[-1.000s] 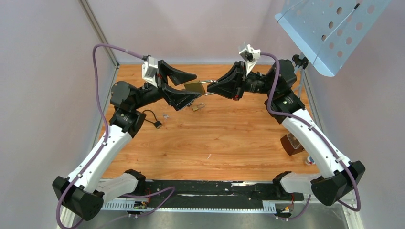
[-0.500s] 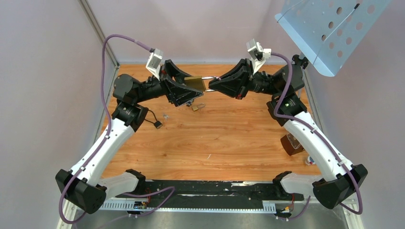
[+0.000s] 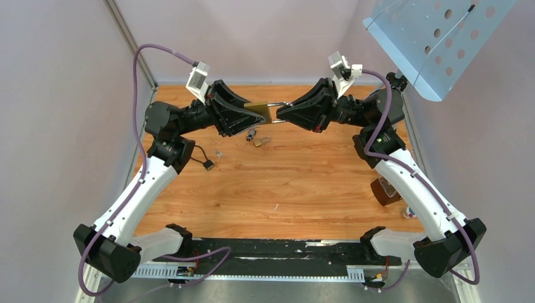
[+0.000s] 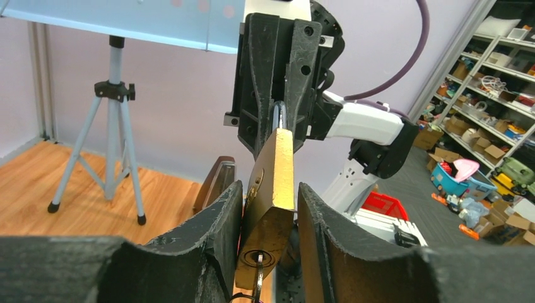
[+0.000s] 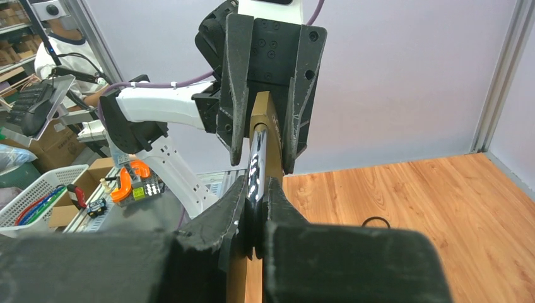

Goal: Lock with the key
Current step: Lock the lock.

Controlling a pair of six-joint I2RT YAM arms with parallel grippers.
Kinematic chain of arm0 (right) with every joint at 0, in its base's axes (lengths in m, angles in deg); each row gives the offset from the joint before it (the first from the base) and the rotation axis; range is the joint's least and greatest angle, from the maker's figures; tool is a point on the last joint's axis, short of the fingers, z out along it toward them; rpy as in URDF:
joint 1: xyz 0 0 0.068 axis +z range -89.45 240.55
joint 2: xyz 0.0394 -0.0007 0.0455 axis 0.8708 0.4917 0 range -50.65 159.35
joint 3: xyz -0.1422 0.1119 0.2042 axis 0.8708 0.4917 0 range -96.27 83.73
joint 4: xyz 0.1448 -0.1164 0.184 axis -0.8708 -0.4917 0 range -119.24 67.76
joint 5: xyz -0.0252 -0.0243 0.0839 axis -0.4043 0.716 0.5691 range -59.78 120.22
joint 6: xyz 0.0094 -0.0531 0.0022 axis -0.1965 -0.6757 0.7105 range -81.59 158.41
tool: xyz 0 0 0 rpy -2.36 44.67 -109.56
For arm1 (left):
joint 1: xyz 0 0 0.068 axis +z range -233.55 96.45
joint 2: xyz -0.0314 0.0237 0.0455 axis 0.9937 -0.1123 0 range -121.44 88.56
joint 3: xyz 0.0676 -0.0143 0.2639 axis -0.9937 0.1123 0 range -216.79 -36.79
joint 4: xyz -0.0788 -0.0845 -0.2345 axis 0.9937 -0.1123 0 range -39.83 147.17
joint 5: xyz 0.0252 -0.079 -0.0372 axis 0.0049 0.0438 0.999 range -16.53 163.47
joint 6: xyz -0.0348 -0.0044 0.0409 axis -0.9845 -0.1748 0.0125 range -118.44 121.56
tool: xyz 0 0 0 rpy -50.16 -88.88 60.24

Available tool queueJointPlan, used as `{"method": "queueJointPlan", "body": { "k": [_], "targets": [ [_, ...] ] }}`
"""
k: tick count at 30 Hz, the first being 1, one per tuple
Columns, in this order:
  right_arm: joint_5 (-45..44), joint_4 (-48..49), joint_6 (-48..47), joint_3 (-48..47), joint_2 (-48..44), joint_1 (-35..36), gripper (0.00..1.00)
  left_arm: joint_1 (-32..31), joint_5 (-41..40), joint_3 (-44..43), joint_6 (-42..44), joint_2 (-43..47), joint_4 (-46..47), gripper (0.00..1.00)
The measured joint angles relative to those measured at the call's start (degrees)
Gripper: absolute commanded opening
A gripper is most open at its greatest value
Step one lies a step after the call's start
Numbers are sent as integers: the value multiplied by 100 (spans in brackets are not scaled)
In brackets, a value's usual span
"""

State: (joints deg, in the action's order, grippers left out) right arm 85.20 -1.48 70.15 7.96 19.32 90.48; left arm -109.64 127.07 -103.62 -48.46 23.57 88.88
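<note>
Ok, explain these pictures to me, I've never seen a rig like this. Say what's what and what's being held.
Two robot arms are bolted at the near edge of a wooden table. The wide picture looks down from above; the other two come from a camera on each wrist, its own fingers in view. The left gripper is closing around a brass padlock's body; the right gripper pinches its shackle. A key sits in the keyhole. On the table lie what looks like a smaller brass lock, a black padlock with a cable loop and a brown object I can't identify.
</note>
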Motion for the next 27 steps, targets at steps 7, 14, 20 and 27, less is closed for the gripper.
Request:
{"method": "queueJointPlan", "body": {
  "k": [7,14,20,27],
  "targets": [
    [107,96,125,0,2,0,0,4,22,0,-181,-2,221,25],
    [109,101,162,0,20,0,0,4,79,0,-223,-37,297,0],
    [-11,-22,131,-13,74,-13,61,37,114,0,-13,-63,133,0],
    [-199,-208,48,-31,149,-195,77,426,286,2,365,-251,-372,0]
  ]
}}
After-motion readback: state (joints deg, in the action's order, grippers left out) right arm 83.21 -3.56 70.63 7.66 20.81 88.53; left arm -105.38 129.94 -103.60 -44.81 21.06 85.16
